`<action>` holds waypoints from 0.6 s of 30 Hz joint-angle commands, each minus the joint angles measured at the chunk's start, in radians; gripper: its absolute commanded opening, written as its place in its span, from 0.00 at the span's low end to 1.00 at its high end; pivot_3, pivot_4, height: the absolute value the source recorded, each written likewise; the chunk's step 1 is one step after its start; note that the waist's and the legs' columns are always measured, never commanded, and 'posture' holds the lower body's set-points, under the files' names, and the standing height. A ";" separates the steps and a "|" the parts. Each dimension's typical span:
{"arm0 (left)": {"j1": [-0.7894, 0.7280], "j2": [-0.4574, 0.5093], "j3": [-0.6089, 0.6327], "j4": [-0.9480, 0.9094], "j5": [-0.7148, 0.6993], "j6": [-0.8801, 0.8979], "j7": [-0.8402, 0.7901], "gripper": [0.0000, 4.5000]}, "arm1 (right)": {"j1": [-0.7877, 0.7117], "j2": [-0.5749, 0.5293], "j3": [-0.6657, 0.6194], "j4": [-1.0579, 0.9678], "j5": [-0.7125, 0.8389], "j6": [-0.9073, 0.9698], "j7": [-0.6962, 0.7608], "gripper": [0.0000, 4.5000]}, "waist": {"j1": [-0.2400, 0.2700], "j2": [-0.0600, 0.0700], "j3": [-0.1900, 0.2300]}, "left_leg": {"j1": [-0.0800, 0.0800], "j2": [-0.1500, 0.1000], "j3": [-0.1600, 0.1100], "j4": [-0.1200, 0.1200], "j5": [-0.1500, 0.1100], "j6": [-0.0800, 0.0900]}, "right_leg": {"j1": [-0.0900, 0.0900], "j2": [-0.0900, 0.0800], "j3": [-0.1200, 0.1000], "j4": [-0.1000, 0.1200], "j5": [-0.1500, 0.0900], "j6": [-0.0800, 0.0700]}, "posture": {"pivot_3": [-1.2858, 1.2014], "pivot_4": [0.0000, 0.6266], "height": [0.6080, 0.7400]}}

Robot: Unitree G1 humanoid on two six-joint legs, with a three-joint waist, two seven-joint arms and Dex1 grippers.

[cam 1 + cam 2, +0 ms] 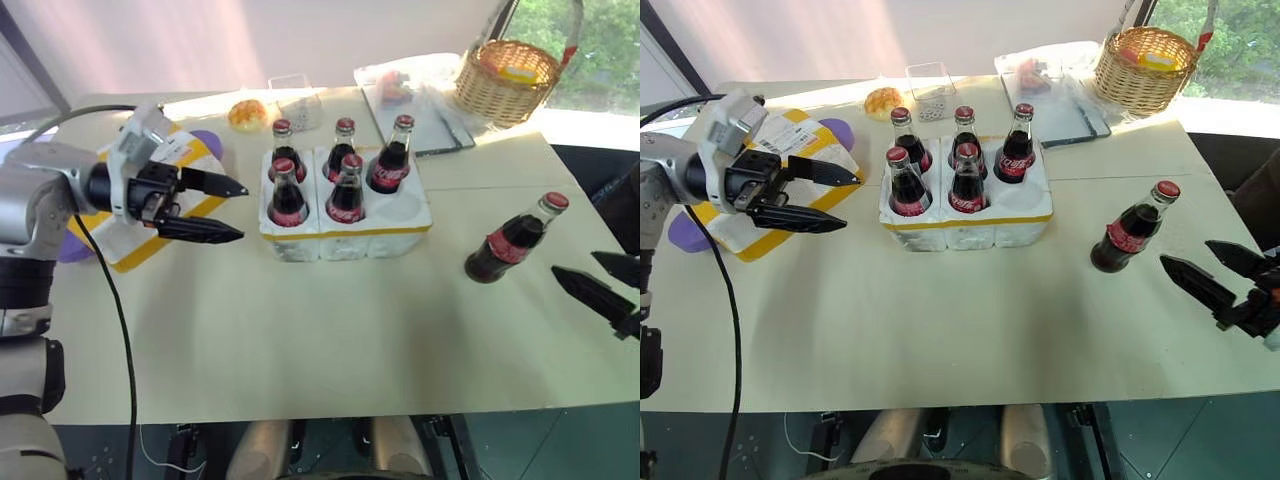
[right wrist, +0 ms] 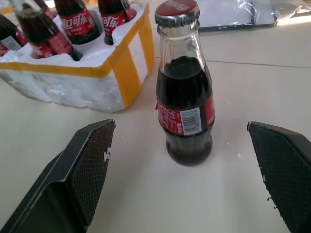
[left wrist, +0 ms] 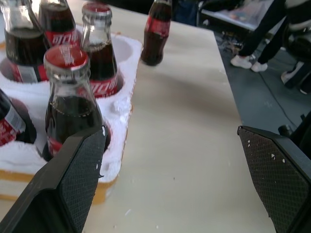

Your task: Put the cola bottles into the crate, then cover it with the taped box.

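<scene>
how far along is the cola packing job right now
Done: five cola bottles stand in the crate. In hand: nothing; the right gripper, open, faces the sixth bottle standing on the table. Left: fill the empty well, then cover with the taped box.

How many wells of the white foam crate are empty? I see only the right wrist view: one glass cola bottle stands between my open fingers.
Observer: One. The low white foam crate holds five glass cola bottles; its front right well is empty.
Operator: Where is the taped box?
Observer: The white foam box with yellow tape bands lies left of the crate, by the open left gripper.
</scene>
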 commanded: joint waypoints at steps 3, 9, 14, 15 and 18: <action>-0.035 -0.010 0.037 -0.058 -0.034 0.038 0.026 1.00 | -0.015 0.061 0.152 0.039 -0.055 -0.150 -0.092 1.00 | 0.000 0.000 0.000 | 0.000 0.000 0.000 0.000 0.000 0.000 | 0.000 0.000 0.000 0.000 0.000 0.000 | 0.52 0.24 1.00; -0.039 -0.020 0.033 -0.087 -0.045 0.058 0.047 1.00 | -0.067 0.088 0.286 0.147 -0.104 -0.265 -0.151 1.00 | -0.001 0.000 0.000 | 0.000 0.000 0.000 0.000 0.000 0.000 | 0.000 0.001 0.000 0.000 0.000 0.000 | 0.52 0.24 1.00; -0.037 -0.023 0.034 -0.099 -0.046 0.060 0.056 1.00 | -0.136 0.085 0.348 0.227 -0.118 -0.312 -0.189 1.00 | -0.002 0.000 0.000 | 0.000 0.000 0.000 0.000 0.000 0.000 | 0.000 0.001 0.000 0.000 0.000 0.000 | 0.52 0.24 1.00; -0.037 -0.023 0.034 -0.098 -0.044 0.059 0.056 1.00 | -0.152 0.084 0.360 0.243 -0.118 -0.320 -0.193 1.00 | -0.002 0.000 0.000 | 0.000 0.000 0.000 0.000 0.000 0.000 | 0.000 0.001 0.000 0.000 0.000 0.000 | 0.52 0.24 1.00; -0.033 -0.013 0.020 -0.096 -0.022 0.032 0.045 1.00 | -0.214 0.064 0.400 0.301 -0.119 -0.336 -0.185 1.00 | -0.002 0.000 0.000 | 0.000 0.000 0.000 0.000 0.000 0.000 | 0.000 0.002 0.000 0.000 0.000 0.000 | 0.52 0.24 1.00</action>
